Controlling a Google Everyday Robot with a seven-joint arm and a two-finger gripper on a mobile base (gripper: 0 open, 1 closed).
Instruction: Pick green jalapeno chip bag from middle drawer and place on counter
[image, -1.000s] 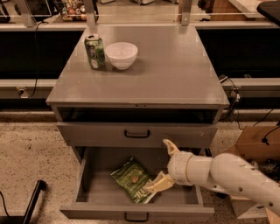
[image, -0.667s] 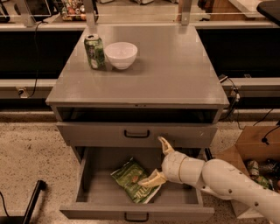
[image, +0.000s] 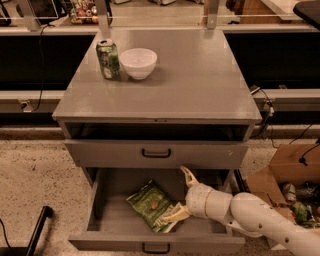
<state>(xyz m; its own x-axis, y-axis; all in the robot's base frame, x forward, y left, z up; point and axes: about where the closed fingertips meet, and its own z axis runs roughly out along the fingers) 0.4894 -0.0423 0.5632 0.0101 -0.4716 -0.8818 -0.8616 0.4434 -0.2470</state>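
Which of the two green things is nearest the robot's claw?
The chip bag, lying in the pulled-out drawer beside the open gripper; the can stands up on the counter.

The grey counter (image: 200, 85) fills the upper middle of the frame. At its upper left a green can (image: 108, 59) stands upright, just beside a white bowl (image: 138, 62). The gripper (image: 181, 196) is lower in the frame, inside the open middle drawer (image: 115, 220), fingers spread.
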